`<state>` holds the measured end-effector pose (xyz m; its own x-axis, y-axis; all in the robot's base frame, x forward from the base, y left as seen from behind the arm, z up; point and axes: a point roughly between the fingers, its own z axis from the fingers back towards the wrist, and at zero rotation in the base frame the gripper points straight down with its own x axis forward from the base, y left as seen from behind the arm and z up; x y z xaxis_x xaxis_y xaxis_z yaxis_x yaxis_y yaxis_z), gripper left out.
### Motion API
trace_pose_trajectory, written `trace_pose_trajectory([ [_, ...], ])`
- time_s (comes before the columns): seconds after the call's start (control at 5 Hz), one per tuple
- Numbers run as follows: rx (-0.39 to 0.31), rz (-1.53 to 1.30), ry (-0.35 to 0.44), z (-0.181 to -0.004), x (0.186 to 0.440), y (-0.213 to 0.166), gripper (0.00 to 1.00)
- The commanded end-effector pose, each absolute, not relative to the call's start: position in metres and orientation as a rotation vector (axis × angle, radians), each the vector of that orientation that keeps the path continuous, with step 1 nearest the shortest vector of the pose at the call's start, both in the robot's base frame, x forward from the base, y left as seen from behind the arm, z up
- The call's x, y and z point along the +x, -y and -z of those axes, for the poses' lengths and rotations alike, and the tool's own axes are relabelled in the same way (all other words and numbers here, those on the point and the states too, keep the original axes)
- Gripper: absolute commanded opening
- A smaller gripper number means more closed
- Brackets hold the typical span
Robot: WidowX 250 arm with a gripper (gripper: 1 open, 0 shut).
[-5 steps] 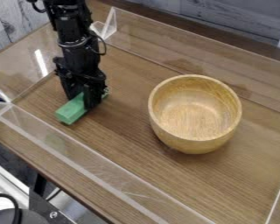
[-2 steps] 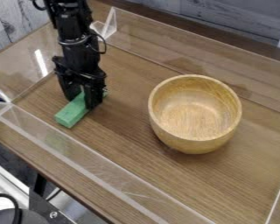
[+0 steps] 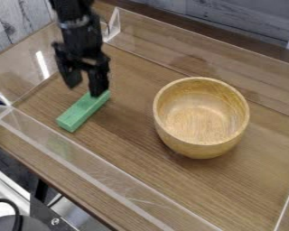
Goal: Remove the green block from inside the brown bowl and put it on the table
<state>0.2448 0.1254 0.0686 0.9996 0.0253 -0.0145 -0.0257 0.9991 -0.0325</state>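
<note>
The green block (image 3: 83, 111) lies flat on the table (image 3: 135, 180), left of the empty brown bowl (image 3: 201, 115). The gripper (image 3: 84, 81) hangs just above its far end, jaws spread, holding nothing

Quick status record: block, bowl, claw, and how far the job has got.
block: lying flat on the table, left of the bowl, free of the claw
bowl: upright, empty, apart from the block
claw: open, pointing down, just above the block's far end, holding nothing
job: block is out of the bowl and on the table; placement looks done
</note>
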Motion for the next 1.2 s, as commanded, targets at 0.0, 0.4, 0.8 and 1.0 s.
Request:
trace_pose_trajectory([
  [0.0,0.008,-0.021,0.090,-0.117,0.258,-0.121,1.00],
  [0.4,0.018,0.010,0.115,-0.154,0.262,-0.093,1.00],
  [0.8,0.001,0.071,0.083,-0.144,0.252,-0.071,1.00],
  [1.0,-0.006,0.086,0.074,-0.139,0.248,-0.061,1.00],
])
